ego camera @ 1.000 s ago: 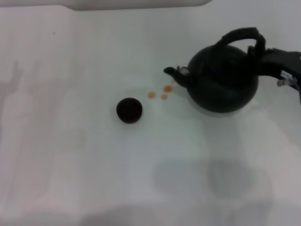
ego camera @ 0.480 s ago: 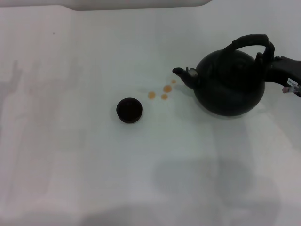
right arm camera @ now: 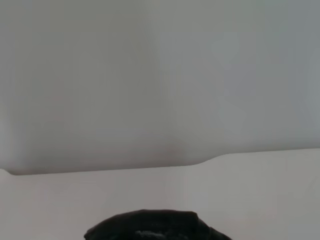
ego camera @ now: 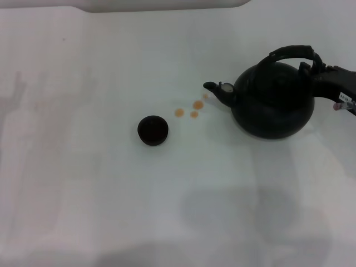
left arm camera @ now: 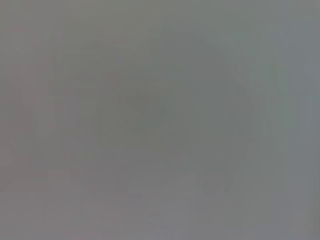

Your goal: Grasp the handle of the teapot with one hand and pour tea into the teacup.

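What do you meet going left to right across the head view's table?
teacup → tea drops → teapot → right gripper at the handle

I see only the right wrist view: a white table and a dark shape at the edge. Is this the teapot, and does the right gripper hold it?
Observer: Likely the teapot, but the right gripper is letting it go. In the head view the right gripper has loosened around the handle at its end away from the spout. The teapot is on the robot's right.
Operator: Where is the cup?
Observer: The cup stands apart, to the left of the teapot. The spout points that way but is not over it.
Operator: Is tea spilled?
Observer: Some orange drops lie on the table between spout and cup. The left gripper shows in no view.
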You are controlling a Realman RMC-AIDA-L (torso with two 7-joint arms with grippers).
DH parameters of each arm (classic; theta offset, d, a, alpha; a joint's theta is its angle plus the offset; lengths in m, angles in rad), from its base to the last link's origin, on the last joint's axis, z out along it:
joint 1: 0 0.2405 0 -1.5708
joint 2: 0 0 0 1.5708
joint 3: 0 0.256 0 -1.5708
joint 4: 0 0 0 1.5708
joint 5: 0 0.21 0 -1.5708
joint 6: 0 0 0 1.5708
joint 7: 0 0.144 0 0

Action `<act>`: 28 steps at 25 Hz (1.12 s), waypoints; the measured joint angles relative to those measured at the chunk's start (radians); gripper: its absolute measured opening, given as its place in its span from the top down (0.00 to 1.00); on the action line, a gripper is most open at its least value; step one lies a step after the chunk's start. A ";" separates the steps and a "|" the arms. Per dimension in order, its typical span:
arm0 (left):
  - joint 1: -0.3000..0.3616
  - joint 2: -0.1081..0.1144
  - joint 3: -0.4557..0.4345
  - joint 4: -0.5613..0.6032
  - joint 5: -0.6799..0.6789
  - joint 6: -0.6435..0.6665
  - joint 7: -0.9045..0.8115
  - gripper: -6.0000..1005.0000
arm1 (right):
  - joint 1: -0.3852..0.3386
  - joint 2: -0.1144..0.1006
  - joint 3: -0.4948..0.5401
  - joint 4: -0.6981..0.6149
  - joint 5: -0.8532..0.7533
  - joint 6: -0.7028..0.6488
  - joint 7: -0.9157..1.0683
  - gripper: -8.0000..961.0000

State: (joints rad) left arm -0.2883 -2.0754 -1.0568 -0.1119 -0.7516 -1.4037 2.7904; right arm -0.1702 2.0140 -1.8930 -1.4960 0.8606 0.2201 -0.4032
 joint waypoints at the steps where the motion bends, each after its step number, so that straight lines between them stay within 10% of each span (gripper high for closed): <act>1: 0.000 0.000 0.000 0.000 0.000 0.000 0.000 0.12 | 0.000 0.000 -0.001 -0.004 0.000 0.003 -0.001 0.69; 10: 0.000 0.000 -0.001 0.000 -0.004 0.000 0.000 0.12 | -0.045 -0.001 0.009 -0.067 0.000 0.016 -0.003 0.57; 15: 0.000 0.001 -0.002 0.001 -0.007 0.000 0.000 0.12 | -0.059 -0.002 0.062 -0.114 0.006 0.141 -0.003 0.32; 28: -0.012 0.002 -0.002 -0.001 -0.020 0.000 0.003 0.12 | -0.044 -0.001 0.425 -0.121 0.370 0.612 -0.250 0.32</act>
State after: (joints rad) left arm -0.3005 -2.0739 -1.0584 -0.1127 -0.7716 -1.4041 2.7933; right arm -0.2144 2.0130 -1.4677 -1.6167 1.2302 0.8320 -0.6537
